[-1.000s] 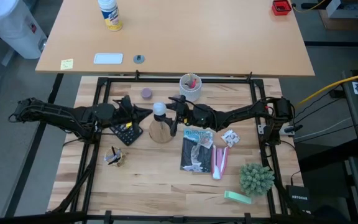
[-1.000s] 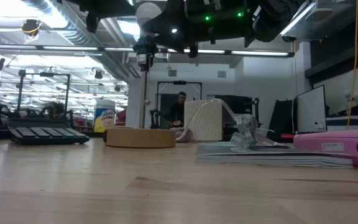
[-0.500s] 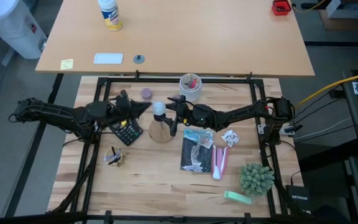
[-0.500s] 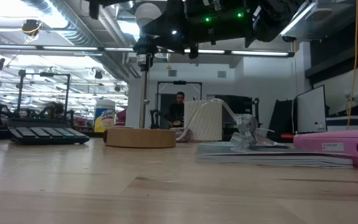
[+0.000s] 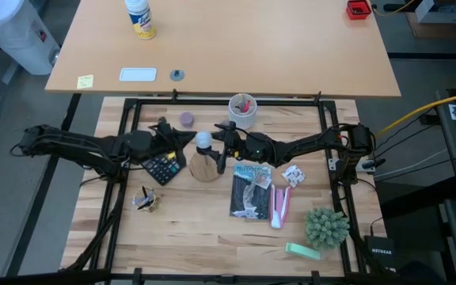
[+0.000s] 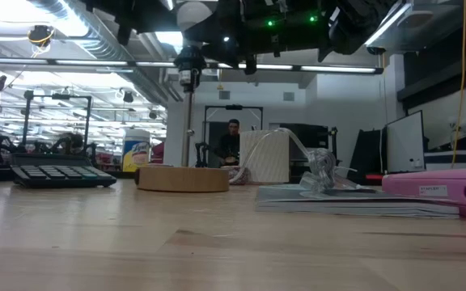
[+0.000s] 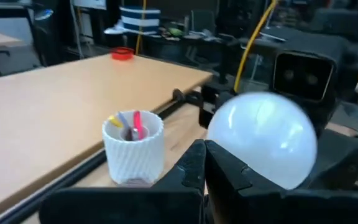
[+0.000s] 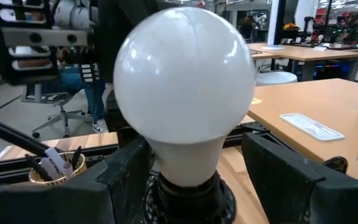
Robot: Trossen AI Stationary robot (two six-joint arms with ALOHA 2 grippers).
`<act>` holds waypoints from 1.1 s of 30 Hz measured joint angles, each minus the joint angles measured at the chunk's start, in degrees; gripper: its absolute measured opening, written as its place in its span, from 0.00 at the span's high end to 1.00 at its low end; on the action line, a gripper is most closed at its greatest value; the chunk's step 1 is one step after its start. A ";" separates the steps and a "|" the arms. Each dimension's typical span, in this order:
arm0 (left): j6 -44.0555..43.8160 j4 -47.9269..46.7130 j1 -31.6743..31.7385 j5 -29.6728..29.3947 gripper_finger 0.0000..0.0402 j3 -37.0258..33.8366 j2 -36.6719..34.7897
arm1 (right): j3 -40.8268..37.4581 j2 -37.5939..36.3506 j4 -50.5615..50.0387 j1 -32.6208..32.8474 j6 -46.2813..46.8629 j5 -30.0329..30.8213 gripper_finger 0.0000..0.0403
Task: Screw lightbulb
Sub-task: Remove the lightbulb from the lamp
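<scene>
Lightbulb [image 5: 203, 140] upright on black socket post of round wooden stand [image 5: 205, 168], near table centre, toward 11 o'clock. Right gripper [image 5: 219, 147] at bulb's 3 o'clock, fingers [image 8: 288, 177] spread wide either side of bulb neck, contact not discernible. Left gripper [image 5: 182, 139] at bulb's 9 o'clock, fingers closed together, empty, tips just beside bulb. White cup [image 5: 242, 110] at 1 o'clock of stand; calculator [image 5: 161, 167] at 9 o'clock.

White cup [image 5: 243, 110] of red items, calculator [image 5: 161, 168], green plant [image 5: 326, 227], purple disc [image 5: 187, 119].
</scene>
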 joint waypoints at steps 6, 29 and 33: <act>-1.43 0.25 -0.34 1.57 1.00 0.00 1.84 | 0.00 0.00 -0.02 0.00 -0.02 -0.09 0.37; -3.40 -0.16 -4.62 2.02 1.00 0.00 1.45 | 0.00 0.00 -1.34 -0.11 -0.13 0.75 0.37; -3.40 -0.12 -4.64 0.84 1.00 0.00 1.45 | 0.00 0.00 -2.68 -0.07 -0.13 0.56 0.37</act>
